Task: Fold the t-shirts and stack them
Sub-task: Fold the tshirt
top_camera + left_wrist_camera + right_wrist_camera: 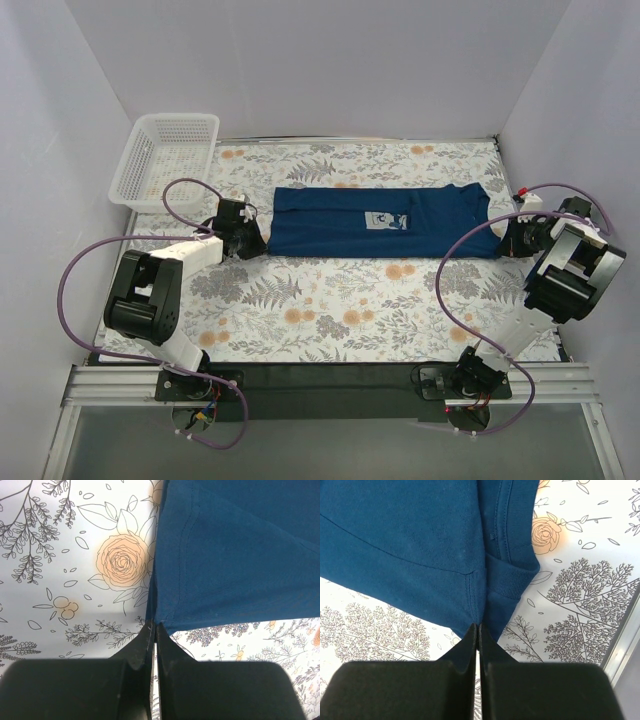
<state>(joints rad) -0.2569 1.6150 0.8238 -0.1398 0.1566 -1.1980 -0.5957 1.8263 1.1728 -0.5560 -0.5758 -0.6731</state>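
A navy blue t-shirt point(380, 222) lies lengthwise across the far half of the table, partly folded, with its pale square print point(387, 221) facing up. My left gripper point(258, 243) is shut on the shirt's near left corner, seen in the left wrist view point(155, 624) pinching the hem edge of the shirt point(235, 555). My right gripper point(500, 240) is shut on the shirt's near right corner, seen in the right wrist view point(479, 625) pinching the shirt point(410, 530) beside the ribbed collar point(512, 575).
A white plastic mesh basket point(165, 157) stands at the far left corner. The floral tablecloth point(350, 310) covers the table. White walls close in the left, back and right sides. The table's right edge point(622, 645) runs close to the right gripper.
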